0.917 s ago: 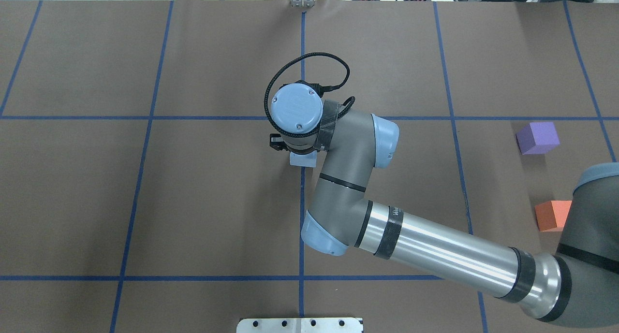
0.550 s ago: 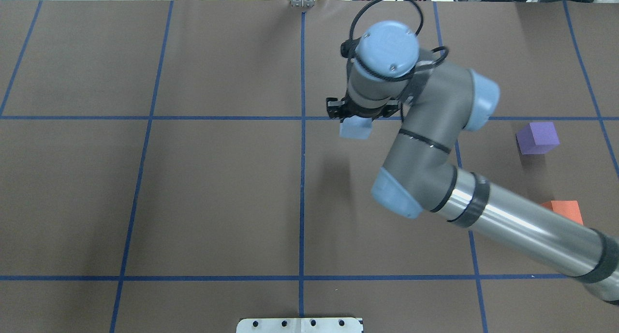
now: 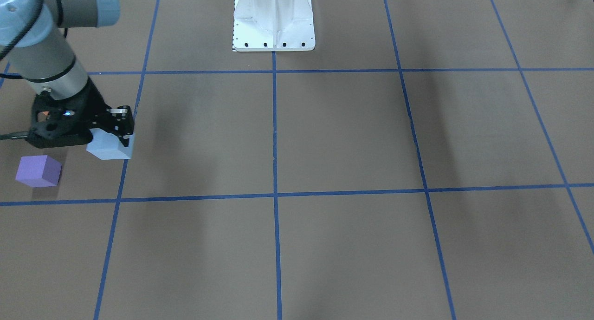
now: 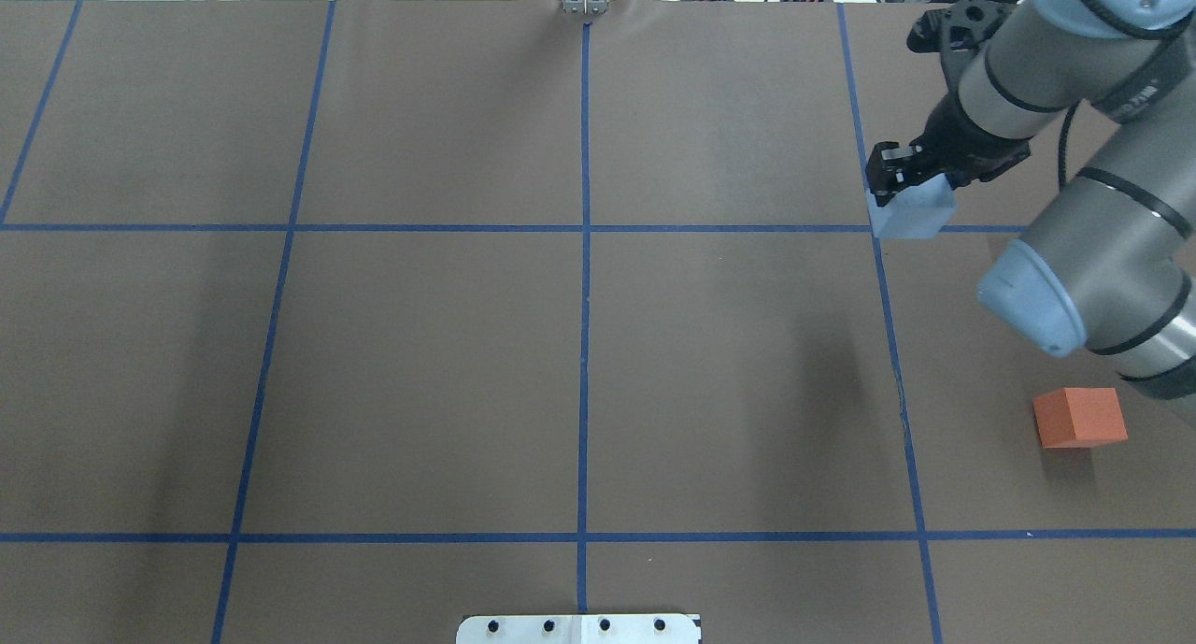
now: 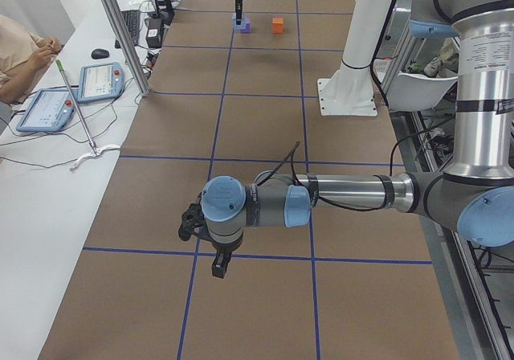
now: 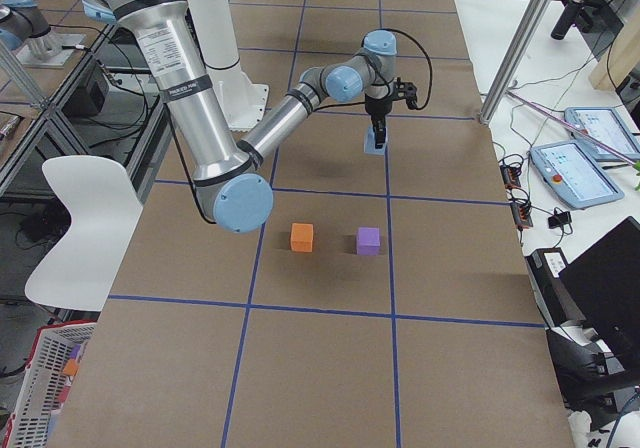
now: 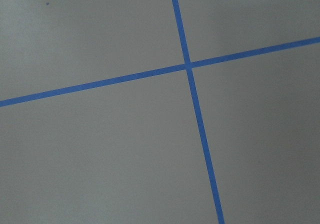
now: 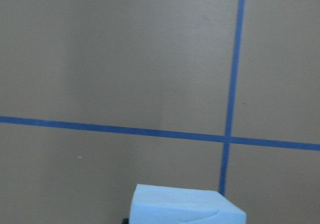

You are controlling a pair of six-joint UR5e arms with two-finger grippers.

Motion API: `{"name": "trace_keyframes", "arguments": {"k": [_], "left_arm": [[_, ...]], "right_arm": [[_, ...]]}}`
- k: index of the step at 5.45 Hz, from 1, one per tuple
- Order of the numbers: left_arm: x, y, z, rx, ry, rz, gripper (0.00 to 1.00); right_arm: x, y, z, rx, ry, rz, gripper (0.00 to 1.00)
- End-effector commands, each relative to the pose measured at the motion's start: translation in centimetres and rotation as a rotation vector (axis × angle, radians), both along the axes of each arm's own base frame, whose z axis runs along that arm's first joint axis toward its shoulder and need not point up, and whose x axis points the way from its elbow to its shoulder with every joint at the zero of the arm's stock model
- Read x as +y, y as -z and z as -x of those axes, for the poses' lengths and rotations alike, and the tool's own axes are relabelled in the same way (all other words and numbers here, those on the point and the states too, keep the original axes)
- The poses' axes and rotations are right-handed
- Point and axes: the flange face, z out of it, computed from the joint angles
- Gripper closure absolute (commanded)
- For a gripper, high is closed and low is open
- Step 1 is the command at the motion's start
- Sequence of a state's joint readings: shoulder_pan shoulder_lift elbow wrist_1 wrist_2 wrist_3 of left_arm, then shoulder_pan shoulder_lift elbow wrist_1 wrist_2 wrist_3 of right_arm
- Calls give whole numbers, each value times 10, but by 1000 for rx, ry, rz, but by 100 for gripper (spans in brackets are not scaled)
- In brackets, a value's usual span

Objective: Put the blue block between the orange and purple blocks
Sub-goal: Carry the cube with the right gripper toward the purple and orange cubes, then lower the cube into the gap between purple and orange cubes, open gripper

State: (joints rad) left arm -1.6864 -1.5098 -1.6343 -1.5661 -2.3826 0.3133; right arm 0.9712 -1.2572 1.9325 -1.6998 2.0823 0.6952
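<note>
Clamped: blue block (image 4: 911,216) in right gripper (image 4: 904,188)

At the right end of the table (image 4: 420,364) sit the orange block (image 4: 1079,417) and, apart from it, the purple block (image 3: 38,171). Farther toward the middle, near the purple one, the fingers grip the blue block's sides. Far beyond, the left gripper (image 5: 218,259): opening cannot be told.

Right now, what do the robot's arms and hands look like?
The right arm and left arm are grey and silver tubes with light-blue joint caps and black bands; one right-arm band bears white lettering. Black cables loop at each wrist. The right hand and left hand are black; the right one shows a small blue light.
</note>
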Motion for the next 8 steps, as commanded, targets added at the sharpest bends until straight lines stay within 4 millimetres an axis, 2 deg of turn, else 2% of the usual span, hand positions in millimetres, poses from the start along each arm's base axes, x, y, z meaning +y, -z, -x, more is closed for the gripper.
{"name": "trace_keyframes", "arguments": {"k": [1,2,3,4,5,6,7,8], "left_arm": [[-1,-2,0,1,-1,-14,0],[-1,-2,0,1,-1,-14,0],[-1,-2,0,1,-1,-15,0],[-1,-2,0,1,-2,-17,0],[-1,-1,0,0,-2,-20,0],[-1,-1,0,0,-2,-20,0],[-1,0,0,2,-2,-21,0],[-2,2,0,0,-1,-25,0]], "right_arm": [[52,-123,-67,12,-18,15,100],[78,-160,-83,-7,-49,19,100],[83,-180,-85,-3,-131,97,100],[80,-211,-79,-26,-130,73,100],[81,-233,-66,-47,-151,72,100],[89,-236,-39,-8,-144,54,100],[96,-239,-21,20,-123,36,100],[98,-240,-21,23,-113,31,100]]}}
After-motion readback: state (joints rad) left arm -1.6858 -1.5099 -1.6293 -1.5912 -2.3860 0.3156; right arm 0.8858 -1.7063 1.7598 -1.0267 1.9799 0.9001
